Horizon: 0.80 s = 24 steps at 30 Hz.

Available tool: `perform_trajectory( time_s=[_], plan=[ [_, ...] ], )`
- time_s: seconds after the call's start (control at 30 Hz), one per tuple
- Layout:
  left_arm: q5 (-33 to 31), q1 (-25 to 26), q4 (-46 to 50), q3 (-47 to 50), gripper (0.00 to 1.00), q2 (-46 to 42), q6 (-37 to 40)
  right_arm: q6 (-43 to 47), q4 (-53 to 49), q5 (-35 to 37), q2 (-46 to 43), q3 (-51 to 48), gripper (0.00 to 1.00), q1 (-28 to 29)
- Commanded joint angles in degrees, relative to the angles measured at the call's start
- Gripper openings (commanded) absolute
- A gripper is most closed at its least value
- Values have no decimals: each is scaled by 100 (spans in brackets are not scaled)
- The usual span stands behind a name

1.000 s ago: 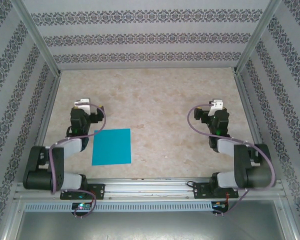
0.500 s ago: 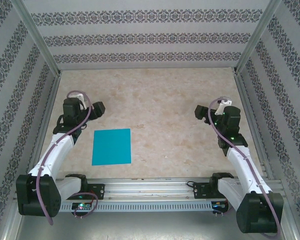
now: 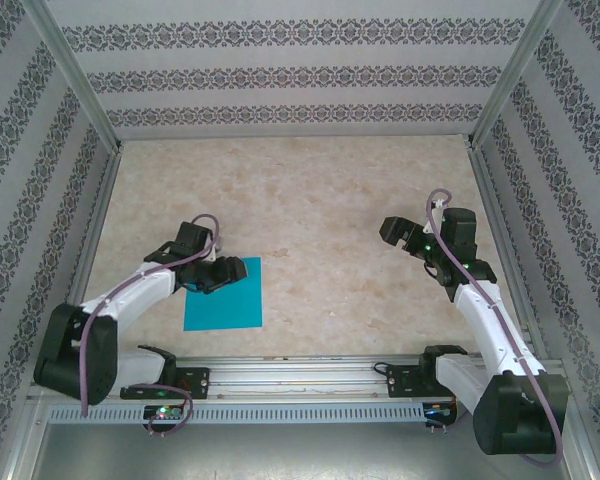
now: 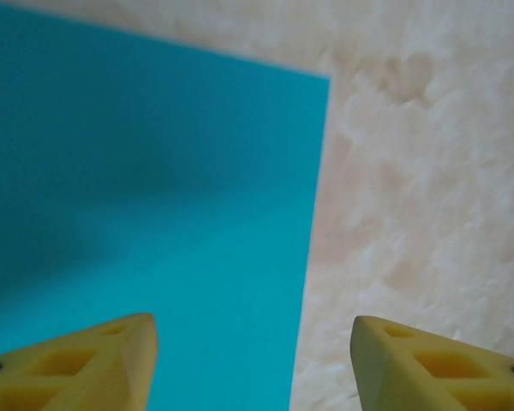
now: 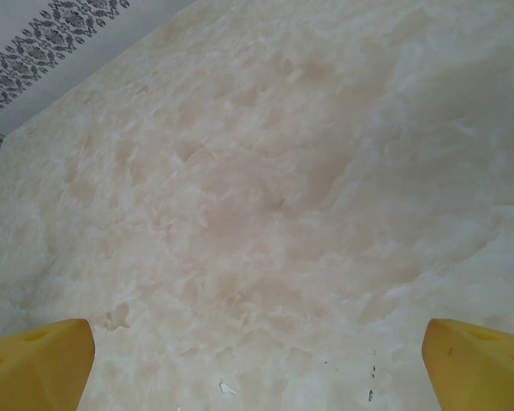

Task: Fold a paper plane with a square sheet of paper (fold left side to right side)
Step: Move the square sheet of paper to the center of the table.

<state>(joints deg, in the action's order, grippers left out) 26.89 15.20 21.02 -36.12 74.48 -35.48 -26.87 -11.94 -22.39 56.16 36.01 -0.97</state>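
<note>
Flat square sheet of thin teal-blue paper [image 3: 225, 300] lies unfolded on the beige marbled table [image 3: 320, 190], in the near-left part, just ahead of the metal rail [image 3: 300, 368] that carries the arm bases. No creases visible.

Left gripper [image 3: 232, 271], black body with yellow fingertips, hangs over the sheet's far-right corner area, arm stretched low from its base. In the left wrist view its two yellow fingers [image 4: 77, 364] stand apart with a clear gap. One is over the paper, the other over bare table, and the paper's straight edge runs between them. Nothing clamped. Cannot tell whether the tips touch the sheet.

Right gripper [image 3: 392, 231] sits on the right side of the table, well apart from the paper and pointing toward the middle. In the right wrist view its yellow fingertips [image 5: 38, 364] sit at the two bottom corners, spread wide, with bare marbled surface between them and nothing held.

Grey wallpaper with dark floral stripes [image 3: 300, 75] closes in the table on three sides.
</note>
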Motion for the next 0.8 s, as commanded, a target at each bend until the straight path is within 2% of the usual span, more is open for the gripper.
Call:
perform_trajectory(
  time_s=[0.0,0.37,0.77],
  plan=[
    [-122,196,-248,52,60,350,-298,-42,-161,-21,-73,183,98,34],
    [-132,826,-1296,-302,57,1713,-919,37,-399,180,-79,327,98,45],
    [-381,1613,-1864,-2254,54,3591,-1609,121,-773,448,-75,390,98,53]
  ],
)
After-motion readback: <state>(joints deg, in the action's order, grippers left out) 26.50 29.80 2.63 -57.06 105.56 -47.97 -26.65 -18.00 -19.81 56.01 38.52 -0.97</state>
